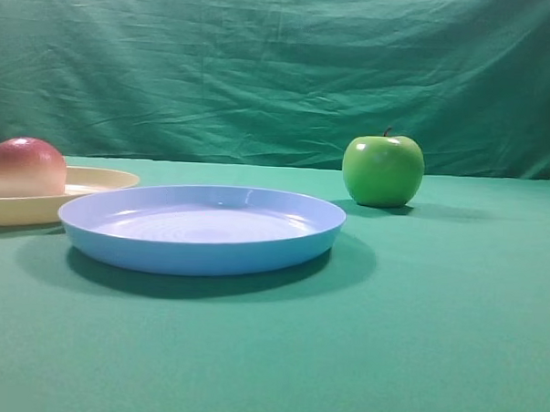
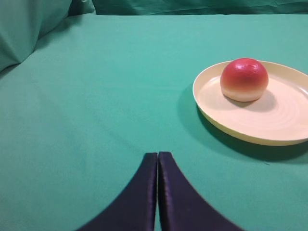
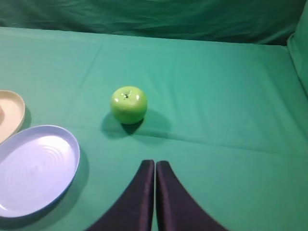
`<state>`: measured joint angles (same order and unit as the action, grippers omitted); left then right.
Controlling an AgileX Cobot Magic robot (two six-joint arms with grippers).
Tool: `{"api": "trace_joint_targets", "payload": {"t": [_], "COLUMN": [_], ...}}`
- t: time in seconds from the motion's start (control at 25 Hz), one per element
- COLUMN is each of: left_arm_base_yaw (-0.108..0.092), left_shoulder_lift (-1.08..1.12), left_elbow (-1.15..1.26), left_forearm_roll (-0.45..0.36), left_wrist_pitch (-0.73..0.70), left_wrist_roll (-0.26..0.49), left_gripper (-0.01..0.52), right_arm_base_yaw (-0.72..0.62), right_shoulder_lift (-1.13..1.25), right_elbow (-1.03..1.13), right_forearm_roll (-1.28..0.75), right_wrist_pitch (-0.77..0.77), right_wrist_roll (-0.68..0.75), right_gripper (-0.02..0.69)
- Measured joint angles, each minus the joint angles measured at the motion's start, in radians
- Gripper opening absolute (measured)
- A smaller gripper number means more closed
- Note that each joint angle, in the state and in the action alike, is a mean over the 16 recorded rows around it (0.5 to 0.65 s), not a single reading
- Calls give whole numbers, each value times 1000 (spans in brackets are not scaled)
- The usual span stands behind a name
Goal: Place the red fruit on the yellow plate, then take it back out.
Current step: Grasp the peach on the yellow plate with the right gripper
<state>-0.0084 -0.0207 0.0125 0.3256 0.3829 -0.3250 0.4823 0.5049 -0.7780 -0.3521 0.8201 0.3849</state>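
Left wrist view, glossy red fruit (image 2: 244,79) on shallow yellow plate (image 2: 288,115), left claw (image 2: 158,159) closed, empty, right claw (image 3: 155,166) likewise

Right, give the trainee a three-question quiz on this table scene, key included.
1. True or false: the glossy red-topped round fruit lies on the shallow pale yellow plastic plate.
2. What does the round light blue plastic plate hold? A) the shiny green apple with a stem B) the red fruit C) nothing
3. Fill in: the fingers of the left pincer and the right pincer are pressed ____.

Key: 1 true; 2 C; 3 together, gripping nothing.
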Motion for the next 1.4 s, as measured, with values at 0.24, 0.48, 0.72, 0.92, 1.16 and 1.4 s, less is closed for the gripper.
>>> {"api": "trace_joint_targets", "payload": {"t": [0.24,0.48,0.72,0.92,1.16,1.4], "left_arm_base_yaw": [0,0,0,0,0,0], "left_shoulder_lift": [0,0,0,0,0,0], "left_elbow": [0,0,0,0,0,0], "left_forearm_roll": [0,0,0,0,0,0], "left_wrist_pitch": [0,0,0,0,0,0], "left_wrist_roll": [0,0,0,0,0,0], "left_gripper": [0,0,0,0,0,0], "right_arm_base_yaw": [-155,-284,-354,-380,-391,-392], "right_shoulder_lift": [-152,-335,-462,-510,-516,-516], "right_elbow": [190,395,574,691,777,804], "right_forearm_roll": [-7,-2,3,7,15,49], "right_wrist_pitch": [-171,-286,-356,-433,-498,-494], "right_wrist_roll": [14,14,13,11,5,-27], "right_gripper": [0,0,0,0,0,0]}}
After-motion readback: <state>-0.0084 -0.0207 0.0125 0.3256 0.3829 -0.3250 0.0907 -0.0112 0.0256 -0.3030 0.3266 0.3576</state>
